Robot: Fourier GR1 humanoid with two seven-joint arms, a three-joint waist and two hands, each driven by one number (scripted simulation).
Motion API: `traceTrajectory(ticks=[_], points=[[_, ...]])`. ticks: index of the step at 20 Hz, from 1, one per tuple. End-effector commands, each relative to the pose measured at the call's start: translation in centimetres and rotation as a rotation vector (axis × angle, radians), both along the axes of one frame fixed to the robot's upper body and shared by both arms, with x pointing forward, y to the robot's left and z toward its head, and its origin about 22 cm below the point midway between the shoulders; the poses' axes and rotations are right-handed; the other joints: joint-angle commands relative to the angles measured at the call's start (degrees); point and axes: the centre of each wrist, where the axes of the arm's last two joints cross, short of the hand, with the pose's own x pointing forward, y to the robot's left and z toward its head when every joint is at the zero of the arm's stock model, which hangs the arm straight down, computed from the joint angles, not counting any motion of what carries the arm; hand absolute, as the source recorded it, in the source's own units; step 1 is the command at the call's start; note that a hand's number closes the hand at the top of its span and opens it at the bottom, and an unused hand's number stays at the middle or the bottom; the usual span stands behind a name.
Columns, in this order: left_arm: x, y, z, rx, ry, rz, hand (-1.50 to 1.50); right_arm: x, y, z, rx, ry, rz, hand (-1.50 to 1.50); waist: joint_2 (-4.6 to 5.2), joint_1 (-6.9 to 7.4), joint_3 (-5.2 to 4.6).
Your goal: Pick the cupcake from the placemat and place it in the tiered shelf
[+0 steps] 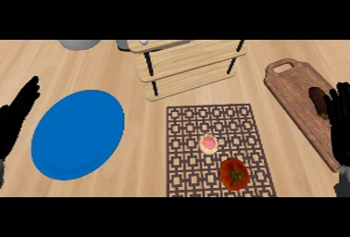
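Observation:
A small cupcake (209, 143) with pink icing sits near the middle of a brown lattice placemat (191, 125). A red tomato (234, 173) lies on the same mat, just below and right of the cupcake. The wooden tiered shelf (188, 65) with black posts stands behind the mat at the top centre. My left hand (17, 115) rests open at the left edge, fingers up. At the right edge my right hand (340, 129) rests open over the cutting board, well right of the cupcake.
A blue plate (77, 134) lies left of the mat. A wooden cutting board (297, 92) with a handle lies at the right, a dark object (318, 98) on it partly hidden by my right hand. Grey items (78, 44) sit at the far edge.

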Motion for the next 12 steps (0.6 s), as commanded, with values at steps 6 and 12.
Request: traceTrajectory(ticks=[6,12], points=[[-2.7,-5.3,-7.5,-0.223,0.146,-0.081,0.00,-3.4,-1.0,1.8,-0.400,0.208,-0.196,-1.50,-0.21,-0.39,0.54],[-4.5,-8.3,-10.8,-0.284,0.202,-0.128,0.00,-5.1,3.3,-0.1,-0.168,0.262,-0.240,-1.50,-0.10,0.55,1.02]])
